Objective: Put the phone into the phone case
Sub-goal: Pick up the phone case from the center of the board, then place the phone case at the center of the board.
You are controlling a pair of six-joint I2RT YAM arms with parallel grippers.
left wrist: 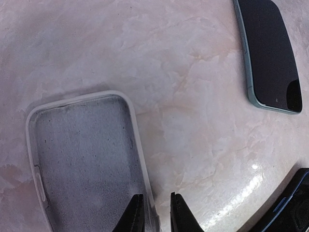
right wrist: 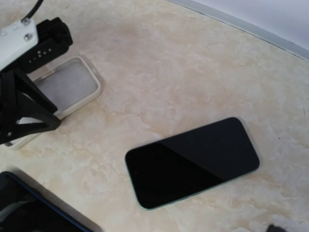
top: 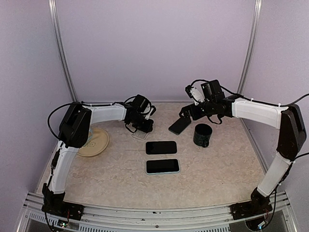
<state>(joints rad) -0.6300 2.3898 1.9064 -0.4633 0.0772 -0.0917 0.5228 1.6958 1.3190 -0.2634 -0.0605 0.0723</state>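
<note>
Marbled beige tabletop under lilac walls. Clear-rimmed phone case point(left wrist: 87, 159) flat and open side up at lower left of the left wrist view, grey inside bare. Left gripper point(left wrist: 154, 215) narrowed to a slit astride its right-hand wall, one finger point(left wrist: 136, 216) inside, the other outside; clamped or not, impossible to tell. Two dark-screened phones flat at mid-frame of the top view, near the case but apart from it: upper phone point(top: 161, 147), pale-edged phone point(top: 162, 166) just below. Green-edged phone point(top: 179, 126) right of centre, at the tip of right gripper point(top: 186, 116); jaws spread wide, nothing seen clamped between them. Black mug point(top: 203, 135) just beside, contents hidden. Cream plate point(top: 96, 142) at left, partly under the left arm.
</note>
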